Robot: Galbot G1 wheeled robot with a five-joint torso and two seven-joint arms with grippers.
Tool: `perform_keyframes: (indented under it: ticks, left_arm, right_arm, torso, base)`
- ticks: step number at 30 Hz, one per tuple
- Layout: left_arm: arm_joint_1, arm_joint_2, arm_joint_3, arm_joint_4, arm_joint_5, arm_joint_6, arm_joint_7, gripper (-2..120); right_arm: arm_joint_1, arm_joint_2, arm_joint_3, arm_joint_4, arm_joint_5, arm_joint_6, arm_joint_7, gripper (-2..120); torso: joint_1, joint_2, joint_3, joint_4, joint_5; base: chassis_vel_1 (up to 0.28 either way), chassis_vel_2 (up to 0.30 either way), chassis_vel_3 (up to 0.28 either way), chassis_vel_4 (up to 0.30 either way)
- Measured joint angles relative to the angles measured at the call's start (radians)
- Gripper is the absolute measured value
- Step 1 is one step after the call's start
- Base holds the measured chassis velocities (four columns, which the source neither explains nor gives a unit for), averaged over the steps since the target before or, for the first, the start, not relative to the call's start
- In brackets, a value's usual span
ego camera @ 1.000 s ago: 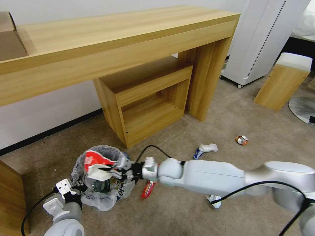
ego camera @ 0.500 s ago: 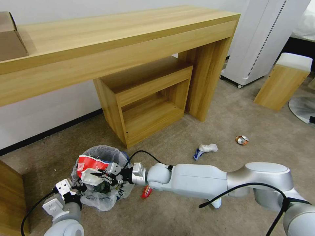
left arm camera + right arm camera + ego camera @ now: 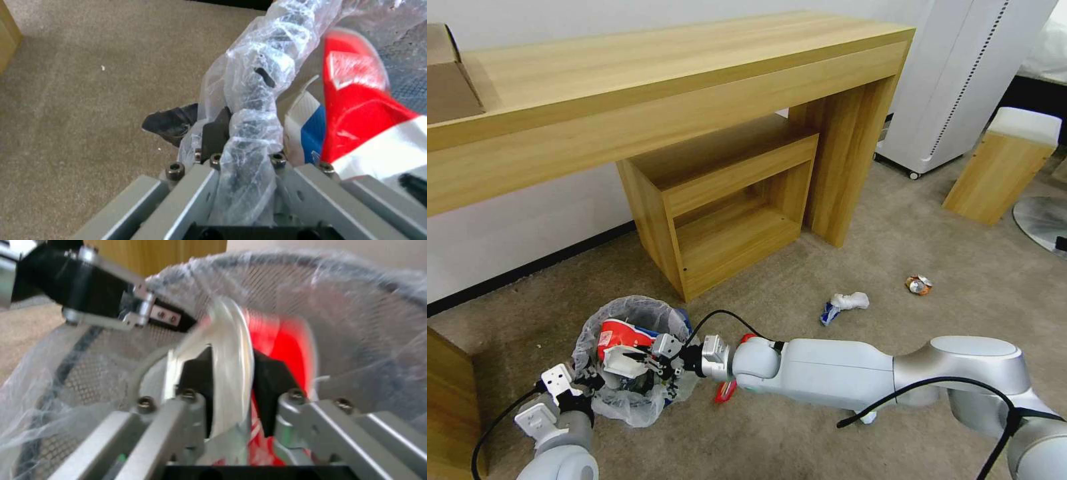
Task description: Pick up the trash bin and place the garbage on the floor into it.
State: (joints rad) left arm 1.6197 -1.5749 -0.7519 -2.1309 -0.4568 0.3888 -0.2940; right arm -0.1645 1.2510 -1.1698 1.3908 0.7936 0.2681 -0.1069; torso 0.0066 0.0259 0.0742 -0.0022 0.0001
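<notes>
On the beige floor (image 3: 774, 293) by the wooden desk, your right claw (image 3: 647, 360), now opening on a white slipper (image 3: 624, 360), has sunk lower into the trash bin (image 3: 627, 313), whose rim the left claw (image 3: 587, 383) grips, so release is near.

Probably a bedroom, wooden desk (image 3: 627, 73), carpet (image 3: 960, 280), bed corner (image 3: 1044, 47)

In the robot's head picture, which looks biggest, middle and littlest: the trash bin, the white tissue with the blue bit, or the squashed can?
1. The trash bin, clearly the biggest.
2. The white tissue with the blue bit, on the carpet.
3. The squashed can, the littlest.
The bin sits nearest the camera, so it looks even larger than it is.
</notes>
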Motion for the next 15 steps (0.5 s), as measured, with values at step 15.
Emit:
perform_keyframes:
  ticks: [15]
  left_arm:
    - [0.001, -0.003, 0.006, 0.005, 0.009, 0.000, 0.001, 0]
  right_arm:
    - [-0.019, -0.047, 0.098, 0.101, 0.025, -0.009, 0.035, 75]
  torso:
    - [0.000, 0.000, 0.000, 0.0001, 0.0000]
  base:
    - [0.000, 0.000, 0.000, 0.000]
